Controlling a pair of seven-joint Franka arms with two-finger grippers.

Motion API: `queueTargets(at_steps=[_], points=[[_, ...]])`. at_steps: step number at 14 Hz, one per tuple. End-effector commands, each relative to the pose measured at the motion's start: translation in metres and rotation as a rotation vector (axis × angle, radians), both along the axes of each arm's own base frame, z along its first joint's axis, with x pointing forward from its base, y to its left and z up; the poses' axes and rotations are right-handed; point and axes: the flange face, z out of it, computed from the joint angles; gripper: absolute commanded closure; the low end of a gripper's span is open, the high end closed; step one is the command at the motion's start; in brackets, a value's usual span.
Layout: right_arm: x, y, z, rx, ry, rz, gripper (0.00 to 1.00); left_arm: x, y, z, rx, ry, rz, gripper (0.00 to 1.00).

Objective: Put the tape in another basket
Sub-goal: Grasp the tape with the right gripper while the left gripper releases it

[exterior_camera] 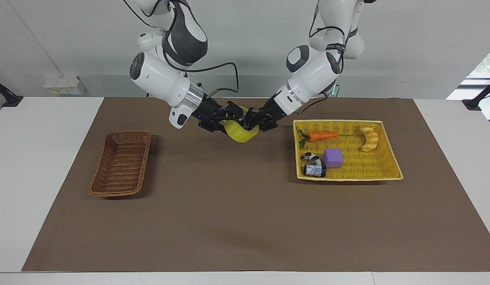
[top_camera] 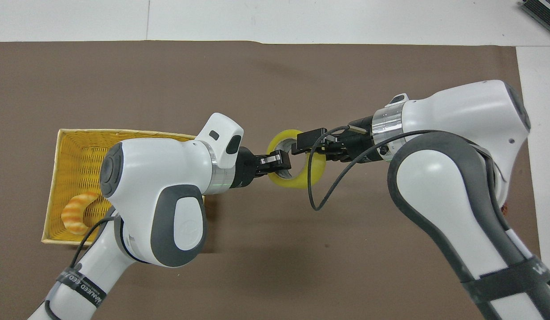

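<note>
The tape (exterior_camera: 241, 135) hangs in the air above the brown mat (exterior_camera: 245, 221) that covers the middle of the desk (exterior_camera: 39, 158), between the two baskets and nearer the yellow one. Both grippers meet at it. The left gripper (exterior_camera: 256, 120) comes in from the yellow tray's end, and its jaws are clenched on the roll's wall, one finger reaching into the pale core. In the overhead view the left gripper (top_camera: 275, 161) pinches the rim of the tape (top_camera: 301, 171) on the side toward its own arm. The right gripper (exterior_camera: 229, 118) comes in from the brown basket's end and sits against the roll on the other side; in the overhead view the right gripper (top_camera: 308, 144) has its jaws straddling the wall of the ring, but whether they have actually closed on it cannot be told. The roll is tilted, its open hole facing partly upward.

The brown basket (exterior_camera: 120, 164) lies on the mat toward the right arm's end of the desk, well apart from the tape. The yellow tray (exterior_camera: 389, 158) lies toward the left arm's end and holds a carrot (exterior_camera: 322, 135), a striped croissant toy (exterior_camera: 369, 138), a purple block (exterior_camera: 332, 157) and a small can (exterior_camera: 315, 170) with a small black-and-white thing (exterior_camera: 311, 158) just beside it.
</note>
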Motion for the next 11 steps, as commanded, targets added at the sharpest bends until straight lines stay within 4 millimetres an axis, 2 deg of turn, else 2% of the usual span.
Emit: queueTargets(at_steps=[1,2,3,4,6,7,9,11], points=[[-0.008,-0.014,-0.014,-0.003,0.053,-0.007,1.0,0.005,0.003,0.015,-0.038,-0.023,0.051,1.0],[-0.008,-0.014,-0.013,-0.004,0.052,-0.005,1.0,0.005,0.003,0.014,-0.037,-0.022,0.05,0.88],[-0.007,-0.015,-0.014,-0.007,0.053,-0.008,1.0,0.006,0.004,0.017,-0.034,-0.027,0.045,0.32],[-0.007,-0.015,-0.014,-0.009,0.055,-0.007,1.0,0.005,0.006,0.02,-0.037,-0.027,0.051,0.0],[-0.007,-0.016,-0.015,-0.017,0.055,-0.003,1.0,0.003,0.015,0.037,-0.052,0.0,0.055,0.0],[-0.005,-0.024,-0.015,-0.017,0.058,-0.013,1.0,0.006,0.025,0.04,-0.051,0.02,0.048,0.0],[-0.002,-0.035,-0.017,-0.021,0.058,-0.024,1.0,0.016,0.054,0.049,-0.013,0.034,0.026,0.0],[0.002,-0.057,-0.021,-0.054,0.061,-0.02,1.0,0.026,0.079,0.056,0.052,0.028,0.001,0.0]])
